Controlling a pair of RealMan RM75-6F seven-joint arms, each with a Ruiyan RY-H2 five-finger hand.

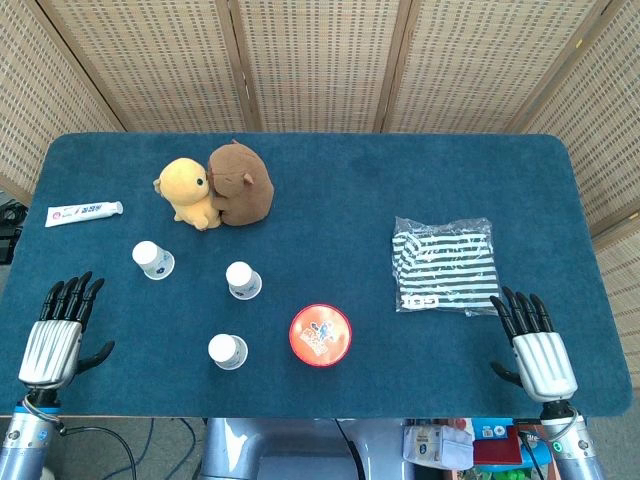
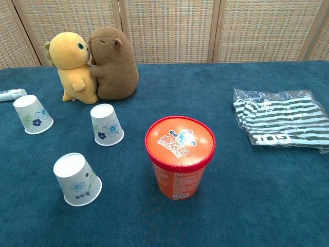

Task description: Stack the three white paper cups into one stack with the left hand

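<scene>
Three white paper cups with blue flower prints stand upside down and apart on the blue table. One cup (image 1: 153,259) (image 2: 32,114) is at the left, one (image 1: 243,279) (image 2: 106,124) in the middle, one (image 1: 228,351) (image 2: 76,179) nearest the front. My left hand (image 1: 60,332) hovers open at the front left edge, well left of the cups and holding nothing. At the front right edge my right hand (image 1: 535,343) hovers open and empty. Neither hand shows in the chest view.
An orange tub with a red lid (image 1: 320,335) (image 2: 180,156) stands right of the front cup. Two plush toys (image 1: 215,184) (image 2: 96,64) sit behind the cups. A toothpaste tube (image 1: 83,212) lies far left. A bagged striped cloth (image 1: 444,264) (image 2: 284,121) lies at the right.
</scene>
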